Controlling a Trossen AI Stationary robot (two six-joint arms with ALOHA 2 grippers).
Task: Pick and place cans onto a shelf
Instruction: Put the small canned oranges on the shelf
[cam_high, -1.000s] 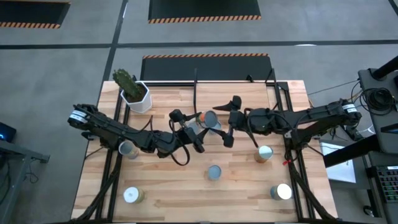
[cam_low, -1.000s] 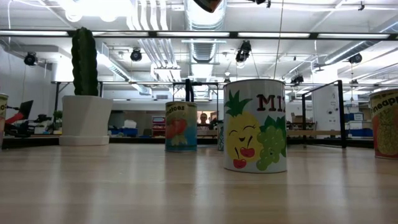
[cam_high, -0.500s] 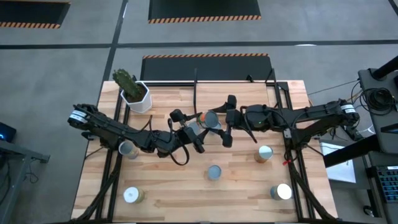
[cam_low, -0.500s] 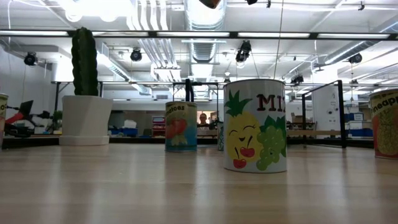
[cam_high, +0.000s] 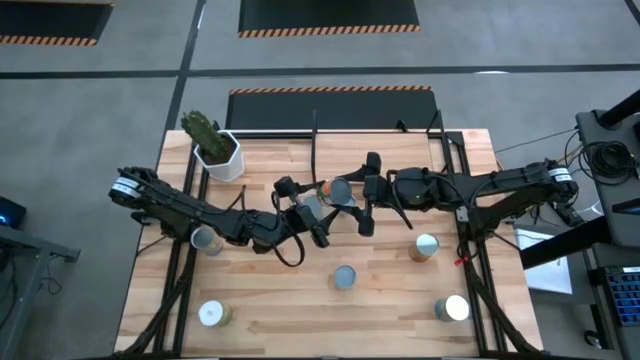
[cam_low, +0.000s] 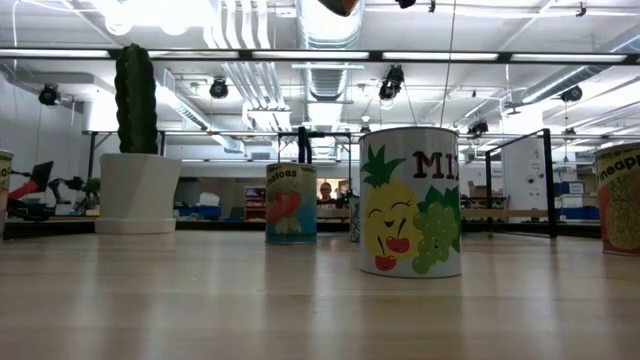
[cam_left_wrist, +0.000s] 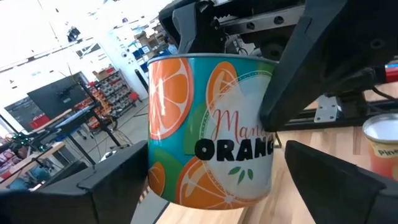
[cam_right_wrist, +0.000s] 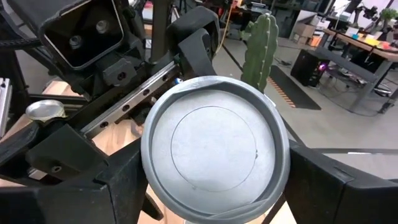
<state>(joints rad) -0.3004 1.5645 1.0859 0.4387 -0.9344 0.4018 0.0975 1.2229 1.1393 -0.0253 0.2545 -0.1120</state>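
An orange-labelled can hangs in mid-air over the table's middle, tilted, its silver end up and toward the table's right. My right gripper is shut on it, reaching in from the right. My left gripper comes from the left and is open, its fingers on either side of the can's body; a strip of table shows between one finger and the can. The shelf shows far off in the low view. My right gripper pinches the can between its two fingers, one on each side of the rim at the silver end. The fingers come level from the table's right and run along the can's sides. The can is lifted clear of the table. My left gripper: whether its other finger touches the can's side, I cannot tell.
Several more cans stand on the table. A cactus in a white pot stands at the far left corner. Black frame posts rise at the far edge.
My right gripper's fingers have closed on the orange can. The can stays in the air at the same place.
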